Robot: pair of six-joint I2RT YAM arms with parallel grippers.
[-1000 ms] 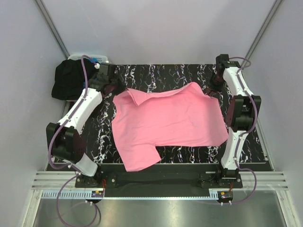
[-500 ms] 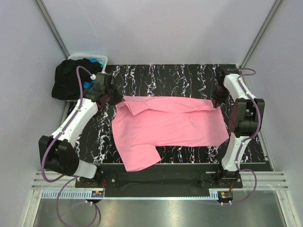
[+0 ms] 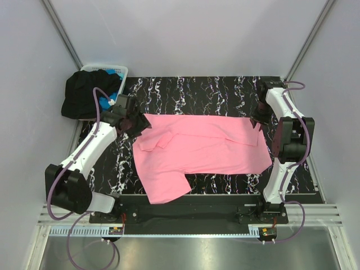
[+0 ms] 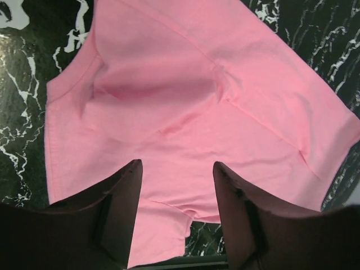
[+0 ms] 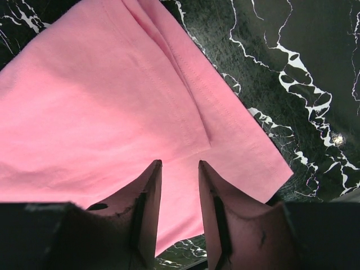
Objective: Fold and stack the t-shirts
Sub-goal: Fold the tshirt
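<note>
Far edge of pink shirt (image 3: 202,146) lying flatter now, pulled toward 6 o'clock since half-second ago. Shirt lying mid table (image 3: 225,90). Left gripper (image 4: 177,169) hovering at its 10 o'clock corner, fingers spread wide. Right gripper (image 5: 179,166) hovering at 2 o'clock corner, fingers slightly parted, pinching nothing.

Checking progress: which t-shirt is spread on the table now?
The bright pink cloth t-shirt; the black shirt and blue shirt are bunched at the white slotted basket.
</note>
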